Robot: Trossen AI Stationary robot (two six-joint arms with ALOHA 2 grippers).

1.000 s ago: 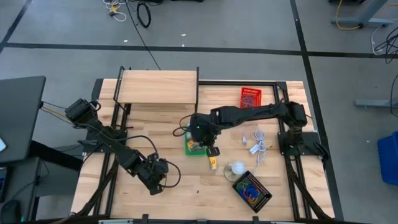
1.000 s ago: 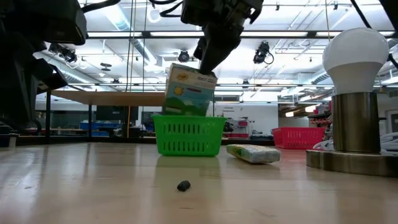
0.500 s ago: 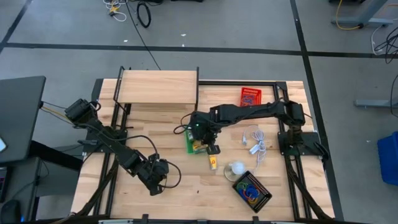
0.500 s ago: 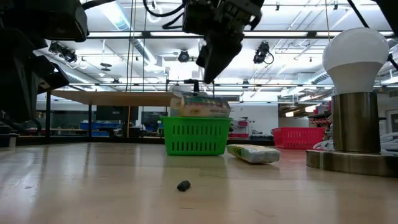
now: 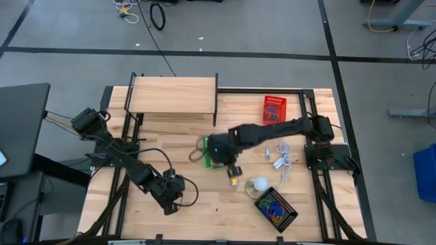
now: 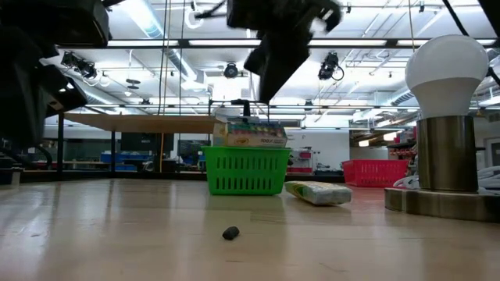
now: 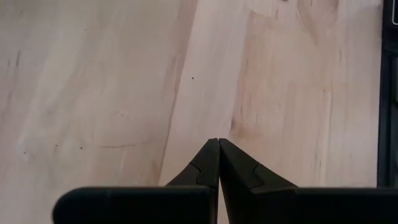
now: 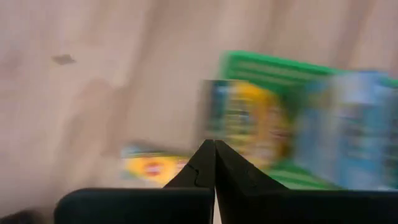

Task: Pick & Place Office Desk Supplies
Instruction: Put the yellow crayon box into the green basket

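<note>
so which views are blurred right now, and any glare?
Right wrist view: heavy motion smear over the green basket and the printed box in it. Low view: the right claw is smeared, ceiling lights glare behind it, and the lamp is bright. High and left wrist views: sharp.

A green and yellow printed box (image 6: 251,133) is lying flat across the top of the green basket (image 6: 244,172), sticking out over its rim. A second printed packet (image 6: 317,192) is lying on the worktop (image 6: 117,234) just beside that basket. Loops are too tiny to tell.
</note>
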